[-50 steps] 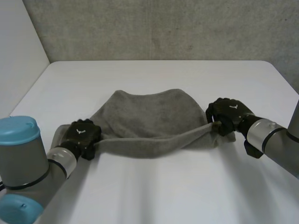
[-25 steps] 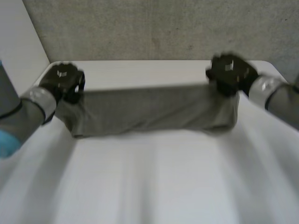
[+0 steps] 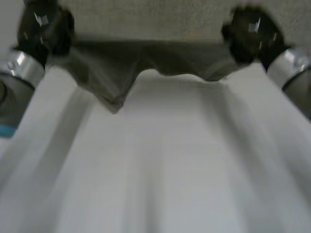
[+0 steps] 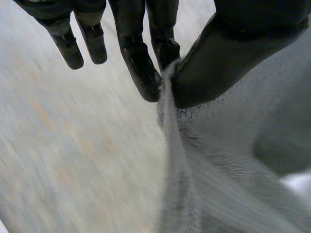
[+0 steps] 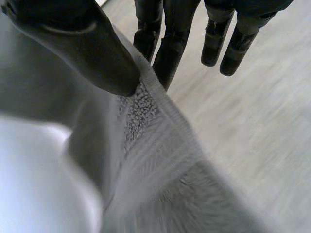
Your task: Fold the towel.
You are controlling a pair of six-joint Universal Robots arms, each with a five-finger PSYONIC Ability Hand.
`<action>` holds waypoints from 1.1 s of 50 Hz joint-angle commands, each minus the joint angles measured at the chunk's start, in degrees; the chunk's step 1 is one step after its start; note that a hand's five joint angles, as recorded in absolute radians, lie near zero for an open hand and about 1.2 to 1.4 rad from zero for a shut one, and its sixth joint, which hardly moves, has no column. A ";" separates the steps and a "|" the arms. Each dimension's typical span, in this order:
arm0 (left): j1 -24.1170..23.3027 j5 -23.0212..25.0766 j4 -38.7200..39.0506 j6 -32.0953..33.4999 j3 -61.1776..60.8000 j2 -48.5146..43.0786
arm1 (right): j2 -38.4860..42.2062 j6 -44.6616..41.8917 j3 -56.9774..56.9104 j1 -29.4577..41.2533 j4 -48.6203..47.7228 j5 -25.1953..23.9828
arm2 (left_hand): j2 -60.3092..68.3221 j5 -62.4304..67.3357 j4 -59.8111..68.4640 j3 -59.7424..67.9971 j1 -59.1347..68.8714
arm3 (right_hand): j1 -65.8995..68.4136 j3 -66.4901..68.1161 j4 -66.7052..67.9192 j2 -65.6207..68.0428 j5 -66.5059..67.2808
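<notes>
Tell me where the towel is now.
In the head view the towel hangs over the table, stretched between the left hand and the right hand, each pinching one end.

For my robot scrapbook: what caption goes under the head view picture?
The left hand and right hand pinch the grey towel at both ends, holding it over the white table.

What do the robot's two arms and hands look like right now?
Both the left hand and right hand are black, with thick fingers, a broad rounded thumb and a small pale mark on the back. Each sits on a shiny silver wrist cuff and a grey arm.
</notes>
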 commanded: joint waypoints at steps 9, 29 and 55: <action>0.53 5.72 -3.30 18.90 -20.01 -10.55 | 2.62 -14.04 24.57 -3.41 1.54 -1.47 | 3.78 4.21 -3.22 -2.40 6.08 | 5.79 -2.88 -4.44 4.89 3.50; 1.32 5.20 -6.74 17.24 -18.87 -9.76 | 2.79 -4.02 24.30 -4.73 2.59 -1.65 | 3.78 4.21 -3.22 -2.40 6.08 | 5.79 -2.88 -4.44 4.89 3.50; 3.78 1.68 -5.24 17.24 -16.93 -12.84 | 7.54 -4.81 22.72 -7.36 1.71 -0.68 | -21.60 -21.16 -3.22 -2.40 -19.29 | -12.81 -2.88 -4.44 -13.72 -15.10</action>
